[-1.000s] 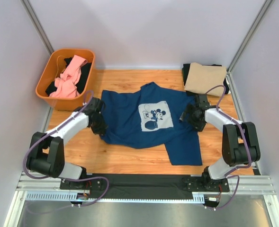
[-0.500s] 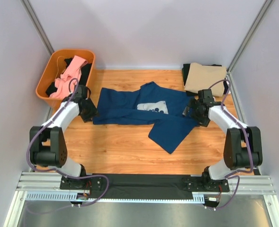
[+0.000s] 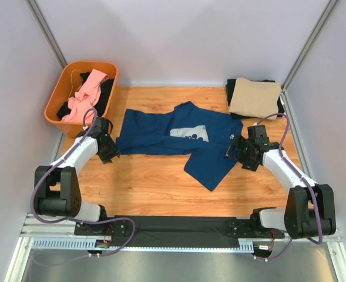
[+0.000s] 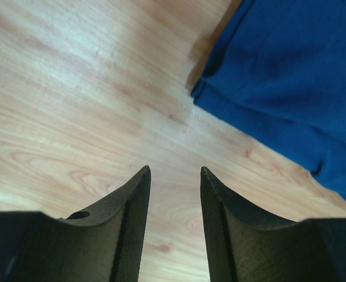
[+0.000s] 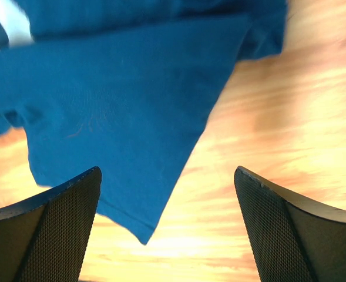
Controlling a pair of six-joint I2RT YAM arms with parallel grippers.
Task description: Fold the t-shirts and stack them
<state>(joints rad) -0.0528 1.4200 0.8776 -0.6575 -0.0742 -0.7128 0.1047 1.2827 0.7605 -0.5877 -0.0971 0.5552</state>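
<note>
The navy blue t-shirt (image 3: 161,136) lies in the middle of the table, its near half folded back, so only a strip of the pale print (image 3: 189,134) shows. One flap (image 3: 211,164) sticks out toward the near right. My left gripper (image 3: 110,154) is open and empty over bare wood, just off the shirt's left corner (image 4: 290,76). My right gripper (image 3: 235,151) is open wide and empty beside the shirt's right edge (image 5: 114,88). A folded tan t-shirt (image 3: 255,97) lies on a black one (image 3: 229,93) at the far right. Pink (image 3: 81,100) and black (image 3: 105,94) t-shirts sit in the basket.
The orange plastic basket (image 3: 54,100) stands at the far left corner. Grey walls close in the table on three sides. Bare wood (image 3: 149,182) shows between the shirt and the arm bases.
The shirt's near half was folded back over the print. The left gripper has since let go of the cloth, and the right one has pulled back a little toward the near side.
</note>
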